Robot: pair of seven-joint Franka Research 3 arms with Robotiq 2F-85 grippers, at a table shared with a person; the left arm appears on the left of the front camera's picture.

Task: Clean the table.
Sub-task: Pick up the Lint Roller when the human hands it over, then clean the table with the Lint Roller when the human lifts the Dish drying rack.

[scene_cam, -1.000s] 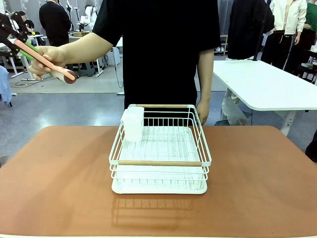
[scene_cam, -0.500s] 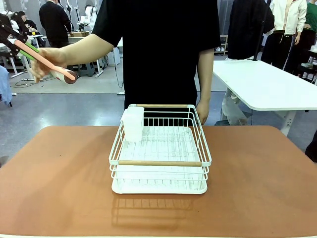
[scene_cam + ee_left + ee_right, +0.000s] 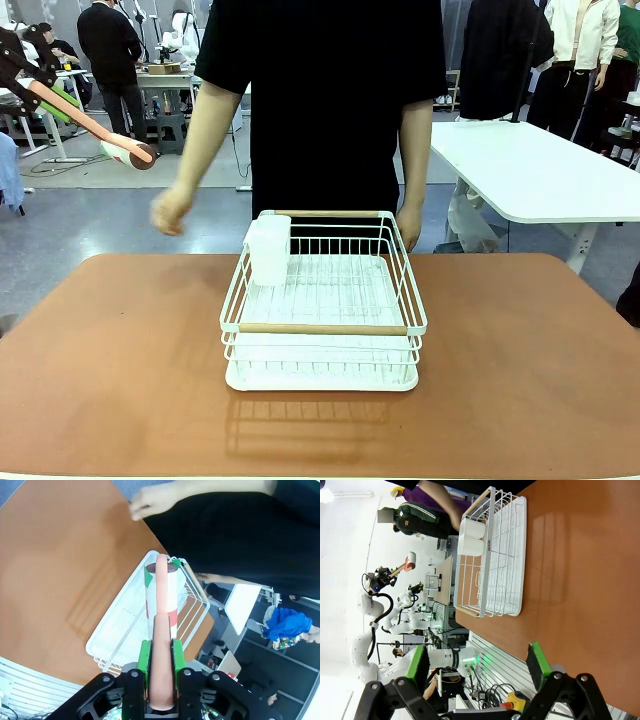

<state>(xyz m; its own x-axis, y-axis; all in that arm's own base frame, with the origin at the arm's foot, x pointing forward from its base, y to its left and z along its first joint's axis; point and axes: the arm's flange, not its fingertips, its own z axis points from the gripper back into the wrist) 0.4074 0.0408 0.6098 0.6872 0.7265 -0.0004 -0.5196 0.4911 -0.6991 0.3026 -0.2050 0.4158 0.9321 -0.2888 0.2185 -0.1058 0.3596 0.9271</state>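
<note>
The person's hand (image 3: 170, 212), which half a second ago was wrapped around the lint roller (image 3: 127, 152) up at the far left, has let go and dropped to hang near the bench's far edge. The hand is now apart from the tool and apart from the wire rack (image 3: 320, 328). That leaves the left end effector (image 3: 30, 75) carrying the roller alone. In the left wrist view, the left end effector (image 3: 161, 655) has its green pads pressed against both sides of the pink handle (image 3: 161, 630), and the roll points away from it, high over the rack. I take this to mean the handover is finished (the grip looks square and centred on the handle, though I can't judge how firm it is). The cleaning itself has not begun, since the roller is in the air and well clear of any surface. The bench (image 3: 120, 340) lies below and ahead with its terracotta top. It carries only the rack in its middle, which has a white cup (image 3: 269, 250) in its far-left corner. The right end effector (image 3: 477, 662) hangs over the bench's near side with its fingers spread wide and nothing between them. The likely next step is to bring the roll down onto the bare top beside the rack.
</note>
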